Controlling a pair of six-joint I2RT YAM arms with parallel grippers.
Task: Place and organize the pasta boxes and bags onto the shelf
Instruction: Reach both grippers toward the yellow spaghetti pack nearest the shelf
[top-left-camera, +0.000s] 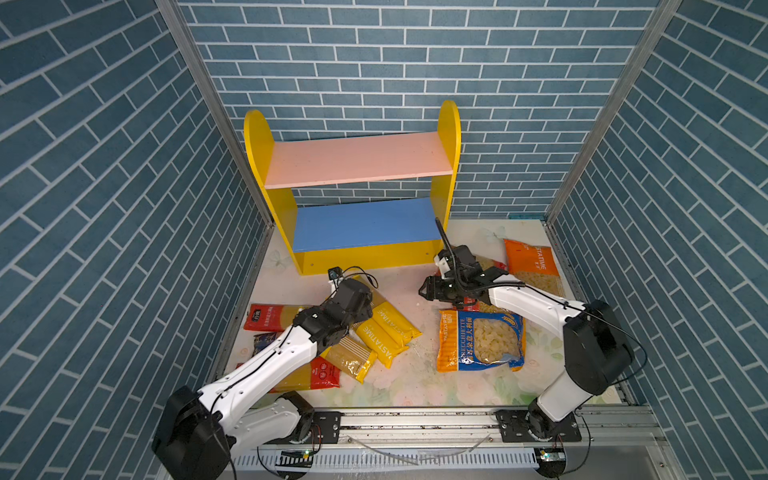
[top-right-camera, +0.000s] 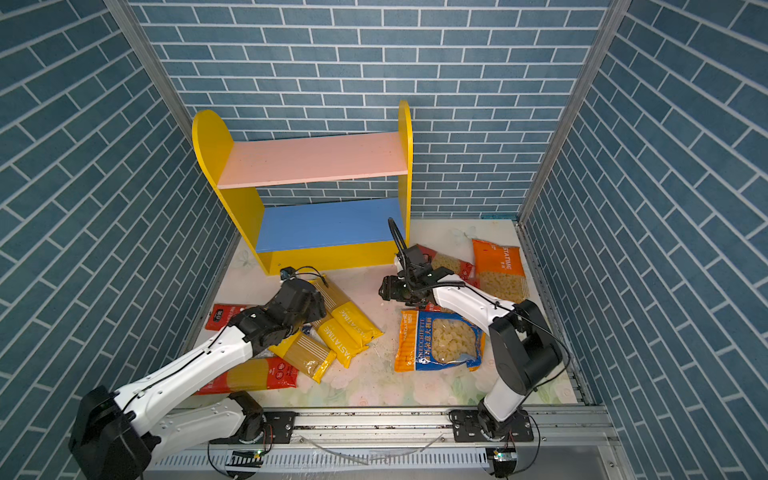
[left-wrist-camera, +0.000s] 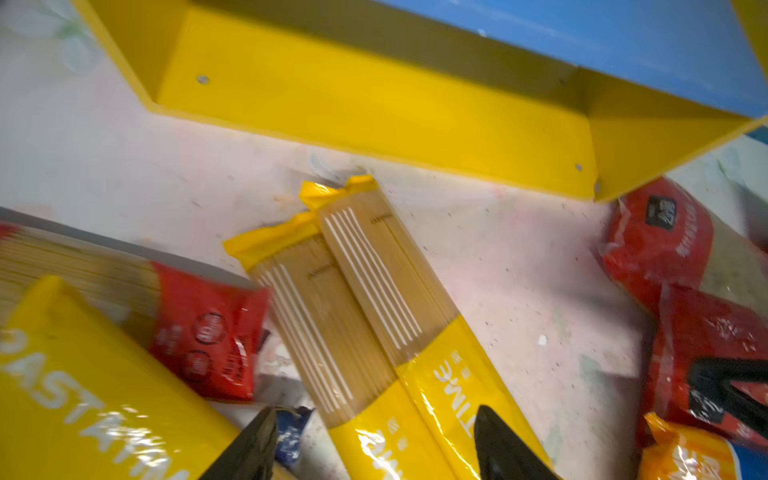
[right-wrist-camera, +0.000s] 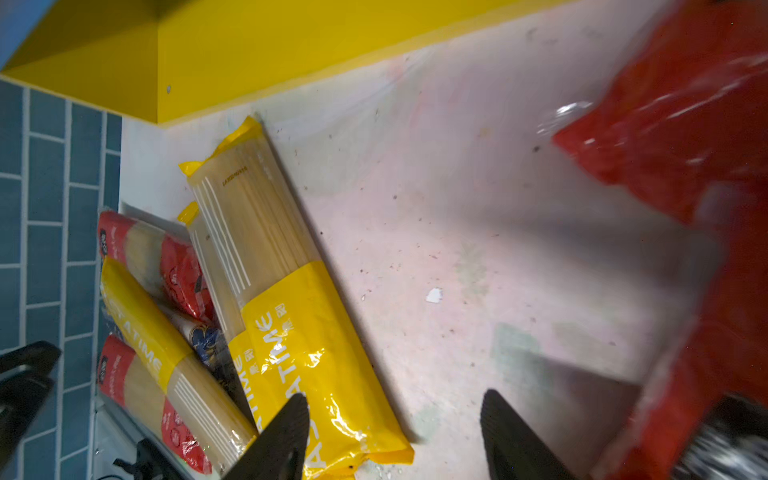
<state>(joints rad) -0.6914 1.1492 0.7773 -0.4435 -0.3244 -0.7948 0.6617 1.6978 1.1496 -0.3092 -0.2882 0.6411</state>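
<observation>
Pasta packs all lie flat on the floral table (top-left-camera: 407, 386), in two groups. Nearest the front edge on the left is a red spaghetti pack (top-left-camera: 326, 374), partly under the left arm, and a yellow window pack (top-left-camera: 353, 359) lies just beside it. Just behind, two yellow PASTATIME packs (top-left-camera: 390, 330) lie side by side at a slant. A dark blue pack (top-left-camera: 262, 341) and a second red pack (top-left-camera: 266, 318) sit close to the left rail. The left gripper (left-wrist-camera: 376, 409) hangs over the PASTATIME pair, its fingers apart on either side and not closed on them. On the right, a wide blue-orange bag (top-left-camera: 482, 340) lies near the front, with a red bag (top-right-camera: 446, 262) and an orange bag (top-left-camera: 532, 262) farther back by the right edge. The right gripper (right-wrist-camera: 395, 395) is spread over bare table. A bare lane runs between the groups to the shelf (top-left-camera: 361, 257) at the back wall. Its pink board (top-left-camera: 357, 164) and blue board (top-left-camera: 365, 224) are open from the front.
</observation>
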